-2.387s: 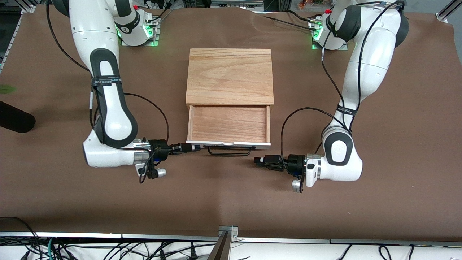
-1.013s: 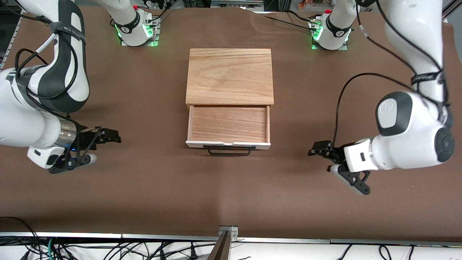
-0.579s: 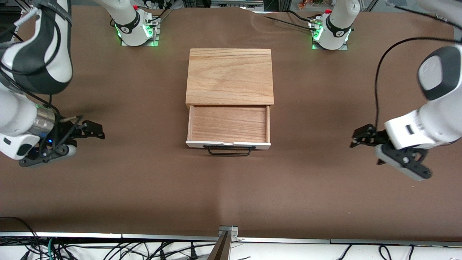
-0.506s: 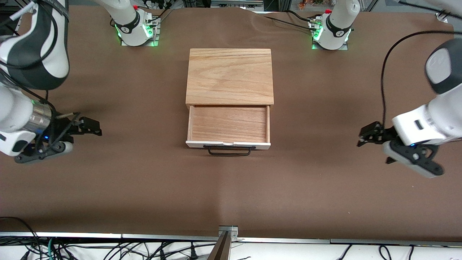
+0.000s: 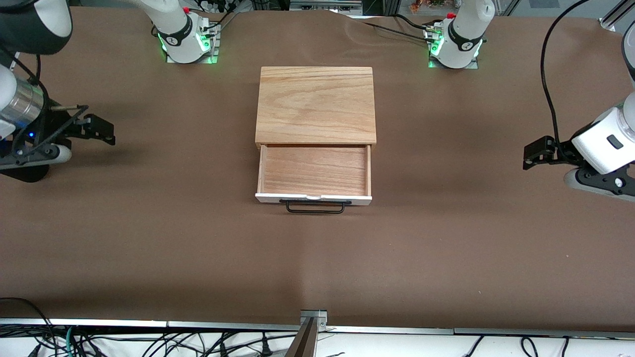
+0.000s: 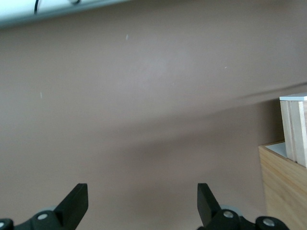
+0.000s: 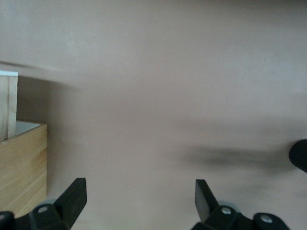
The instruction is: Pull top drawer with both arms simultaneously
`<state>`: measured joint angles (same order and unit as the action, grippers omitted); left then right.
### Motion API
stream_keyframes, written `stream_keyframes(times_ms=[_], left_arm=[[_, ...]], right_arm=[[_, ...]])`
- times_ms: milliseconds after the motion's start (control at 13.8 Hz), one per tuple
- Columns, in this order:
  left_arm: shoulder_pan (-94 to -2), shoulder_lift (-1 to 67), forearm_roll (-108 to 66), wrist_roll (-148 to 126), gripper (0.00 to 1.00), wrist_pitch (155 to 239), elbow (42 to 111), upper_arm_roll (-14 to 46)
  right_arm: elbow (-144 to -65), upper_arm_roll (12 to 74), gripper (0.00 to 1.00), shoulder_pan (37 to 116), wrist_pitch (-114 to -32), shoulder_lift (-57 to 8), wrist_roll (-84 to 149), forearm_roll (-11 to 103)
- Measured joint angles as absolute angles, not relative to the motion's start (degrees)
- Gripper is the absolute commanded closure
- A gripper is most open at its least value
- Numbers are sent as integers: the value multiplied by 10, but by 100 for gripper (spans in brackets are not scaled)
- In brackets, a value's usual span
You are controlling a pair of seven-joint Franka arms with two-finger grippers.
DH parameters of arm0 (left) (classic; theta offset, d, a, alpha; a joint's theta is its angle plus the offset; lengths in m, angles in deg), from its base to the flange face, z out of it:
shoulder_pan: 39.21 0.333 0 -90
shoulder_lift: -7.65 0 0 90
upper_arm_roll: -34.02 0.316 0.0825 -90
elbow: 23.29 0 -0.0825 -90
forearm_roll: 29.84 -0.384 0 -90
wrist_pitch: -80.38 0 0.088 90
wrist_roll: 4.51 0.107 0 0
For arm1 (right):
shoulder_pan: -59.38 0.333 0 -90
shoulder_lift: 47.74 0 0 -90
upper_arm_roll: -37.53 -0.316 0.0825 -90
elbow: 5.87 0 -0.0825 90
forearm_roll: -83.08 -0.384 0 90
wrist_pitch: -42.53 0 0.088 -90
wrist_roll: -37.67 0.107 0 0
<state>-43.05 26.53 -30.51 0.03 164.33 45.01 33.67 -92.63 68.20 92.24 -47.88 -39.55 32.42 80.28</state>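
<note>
Now the top drawer (image 5: pixel 314 171) stands pulled out of the wooden box (image 5: pixel 315 105) at the middle of the bench (image 5: pixel 198 248), its white front and black handle (image 5: pixel 315 207) toward the front camera's edge. The left gripper (image 5: pixel 532 154) hangs over the bench at the left arm's end, fingers spread wide and holding nothing. The right gripper (image 5: pixel 99 129) does likewise at the right arm's end, well apart from the drawer.
</note>
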Motion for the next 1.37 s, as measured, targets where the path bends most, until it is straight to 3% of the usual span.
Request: stream_keyframes(times_ms=[217, 506, 1374], left_arm=[[-431, 242, -305, -28, 0, 1645, 493, 337], [-431, 218, -288, -38, 0, 1666, 541, 336], [-429, 207, -287, -40, 0, 1669, 562, 337]], right_arm=[[-1006, 663, 0, 929, -514, -458, 350, 829], [-1049, 642, 0, 933, -523, -507, 369, 846], [-1051, 645, 0, 933, -526, -522, 365, 846]])
